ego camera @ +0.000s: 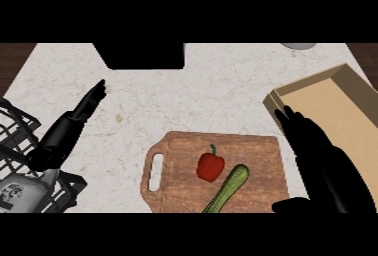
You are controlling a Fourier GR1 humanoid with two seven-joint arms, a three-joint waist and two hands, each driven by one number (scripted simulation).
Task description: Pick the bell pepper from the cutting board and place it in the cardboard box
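Note:
A red bell pepper [210, 166] with a green stem lies on the wooden cutting board [184, 150], near its middle. The cardboard box [347, 107] stands open at the right, tilted relative to the counter's edge. My right hand [325, 165] hovers open between the board's right edge and the box, fingers straight and pointing away, thumb low near the board's corner. It is to the right of the pepper and apart from it. My left hand [70, 127] is at the left, fingers straight, resting over the counter.
A green cucumber [229, 187] lies on the board just right of the pepper. A black wire rack [29, 150] with a grey item sits at the far left. A black object [140, 55] stands at the counter's back, and a pale round thing [297, 45] at the back right.

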